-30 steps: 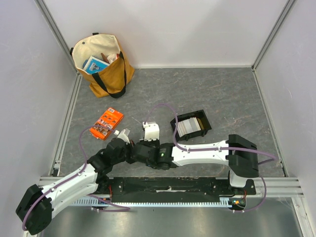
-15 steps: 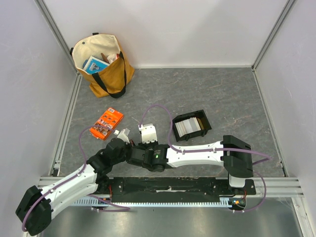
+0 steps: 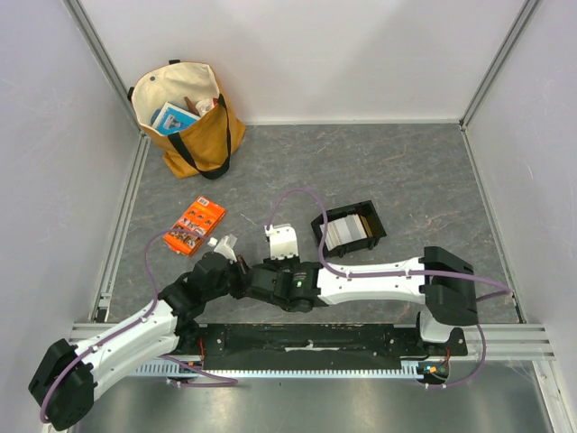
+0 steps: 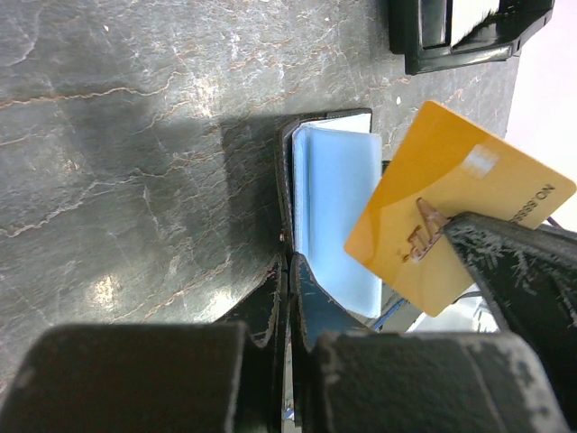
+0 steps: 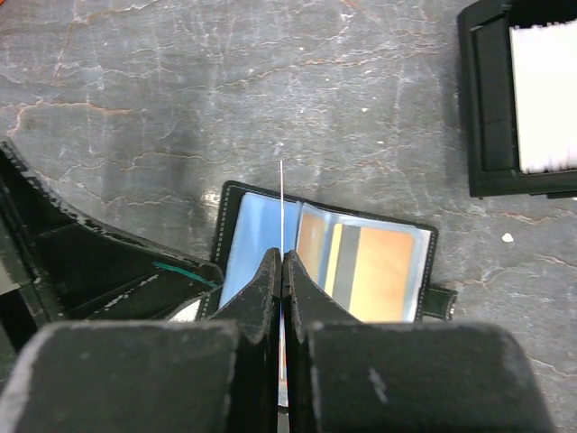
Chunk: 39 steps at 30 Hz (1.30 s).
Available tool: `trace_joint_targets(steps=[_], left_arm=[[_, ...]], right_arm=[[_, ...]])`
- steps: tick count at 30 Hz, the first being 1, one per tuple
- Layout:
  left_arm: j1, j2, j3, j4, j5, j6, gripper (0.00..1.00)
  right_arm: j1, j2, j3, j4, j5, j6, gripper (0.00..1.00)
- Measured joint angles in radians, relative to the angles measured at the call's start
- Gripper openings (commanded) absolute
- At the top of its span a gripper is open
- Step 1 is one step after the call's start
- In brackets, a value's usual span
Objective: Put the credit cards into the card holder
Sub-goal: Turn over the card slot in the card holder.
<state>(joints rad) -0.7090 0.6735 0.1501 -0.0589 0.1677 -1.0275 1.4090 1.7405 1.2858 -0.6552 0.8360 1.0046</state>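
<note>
At the far left corner we see a tote bag standing against the wall. Nearer us, an orange packet lies close to the left rail. Just right of it the left tool is clenched on the black cover edge of the card holder, as far as its own wrist view lets us judge, since the leather runs straight into the closed jaws. The holder lies open on the worktop, blue slots up, with a tan-orange card with a grey stripe already in its right-hand pocket. Over the blue slots the right tool grips a credit card — orange, pinched at one end, not yet in a slot. Further right a black tray holds a stack of whitish cards; its wall sits near the holder's snap tab but apart from it. Past the tray, a broad stretch of grey worktop runs to the far wall and the right rail.
</note>
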Motion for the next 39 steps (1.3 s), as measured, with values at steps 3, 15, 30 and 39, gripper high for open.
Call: trace_joint_targets(steps=[3,15,30,39], left_arm=[[0.0,0.001,0.0,-0.001,0.0,0.0,0.02],[0.0,0.029,0.0,0.0,0.0,0.001,0.02],[0.0,0.15,0.001,-0.019,-0.037,0.001,0.02],[0.0,0.179,0.005,-0.012,-0.044,0.001,0.02]], right_arm=[[-0.008,-0.047,-0.039,-0.004,0.0,0.011,0.0],[-0.042,-0.188,-0.146,-0.046,-0.002,0.071,0.0],[-0.197,-0.424,-0.426,0.211,-0.197,0.042,0.0],[-0.233,-0.387,-0.512,0.298,-0.338,0.051,0.0]])
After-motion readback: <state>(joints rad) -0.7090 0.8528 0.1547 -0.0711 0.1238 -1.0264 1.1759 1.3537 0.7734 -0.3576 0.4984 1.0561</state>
